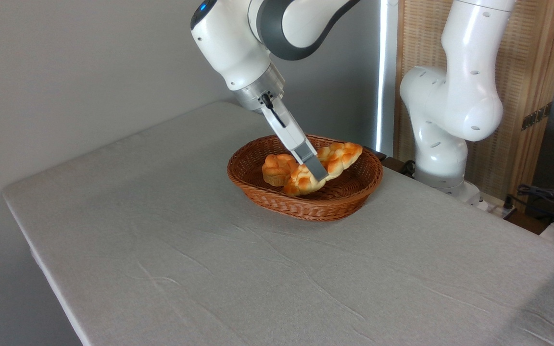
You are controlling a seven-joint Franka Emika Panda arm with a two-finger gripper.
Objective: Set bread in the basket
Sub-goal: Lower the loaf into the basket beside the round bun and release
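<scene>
Grey cloth-covered table [209, 250] takes up most of the shot, with the white Franka arm [238, 43] reaching down from the top. The wicker basket [306, 204] sits near the far edge. Inside it, the braided loaf [339, 156] lies tilted, its right end up on the rim, with a small knotted bun [276, 169] touching its left end. The gripper [316, 168] is opening at the loaf's middle.

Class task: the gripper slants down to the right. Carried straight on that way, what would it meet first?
The gripper is already at the bread; beyond that, probably the basket floor, though depth is unclear.
</scene>
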